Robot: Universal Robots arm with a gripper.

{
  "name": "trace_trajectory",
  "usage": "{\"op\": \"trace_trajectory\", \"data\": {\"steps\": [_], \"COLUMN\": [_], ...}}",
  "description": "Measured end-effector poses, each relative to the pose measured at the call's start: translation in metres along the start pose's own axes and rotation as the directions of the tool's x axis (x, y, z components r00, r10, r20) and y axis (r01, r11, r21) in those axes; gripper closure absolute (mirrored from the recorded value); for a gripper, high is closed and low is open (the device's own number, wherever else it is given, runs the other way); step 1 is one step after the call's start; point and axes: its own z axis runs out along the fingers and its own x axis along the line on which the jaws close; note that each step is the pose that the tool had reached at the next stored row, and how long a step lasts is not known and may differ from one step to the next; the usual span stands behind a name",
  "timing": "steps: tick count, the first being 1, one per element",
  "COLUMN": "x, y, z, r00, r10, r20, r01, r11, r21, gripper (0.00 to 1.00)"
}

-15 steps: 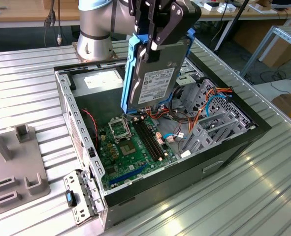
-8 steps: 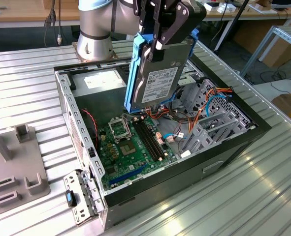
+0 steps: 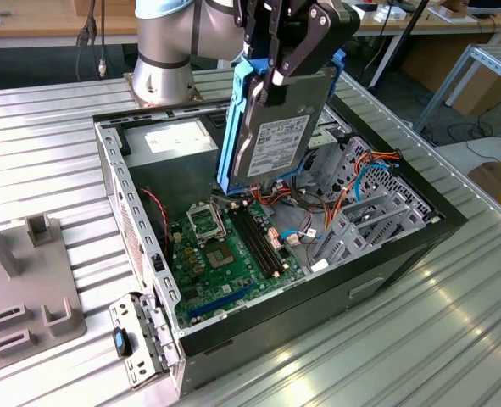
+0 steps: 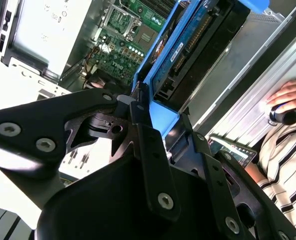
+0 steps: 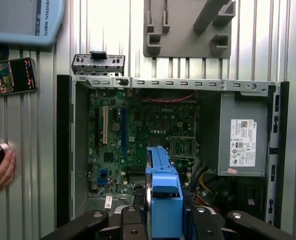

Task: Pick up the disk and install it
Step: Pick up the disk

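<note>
One arm | gripper (image 3: 277, 78) fingers pinch the disk (image 3: 271, 127) by its upper end | disk hangs below the fingers, long axis near upright, raised above the open computer case (image 3: 318, 309) over the motherboard (image 3: 216, 254) | grey drive cage (image 3: 356, 216) sits lower, toward the exterior view's right

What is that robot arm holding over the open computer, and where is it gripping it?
The gripper holds the disk by its upper end, hanging upright above the computer case.
</note>
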Motion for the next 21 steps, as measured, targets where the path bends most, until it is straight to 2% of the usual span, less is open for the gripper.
{"op": "trace_trajectory", "data": {"steps": [7,19,21], "x": [0.0001,0.0001,0.0002], "y": [-0.0076,-0.0150,-0.0191], "z": [0.0001,0.0003,0.0004], "r00": [1.0000,1.0000,1.0000], "r10": [0.000,0.000,0.000], "r20": [0.0000,0.0001,0.0001], "r01": [0.000,0.000,0.000], "r11": [1.0000,1.0000,1.0000], "r21": [0.0000,0.0000,0.0000], "gripper": [0.63,0.63,0.63]}}
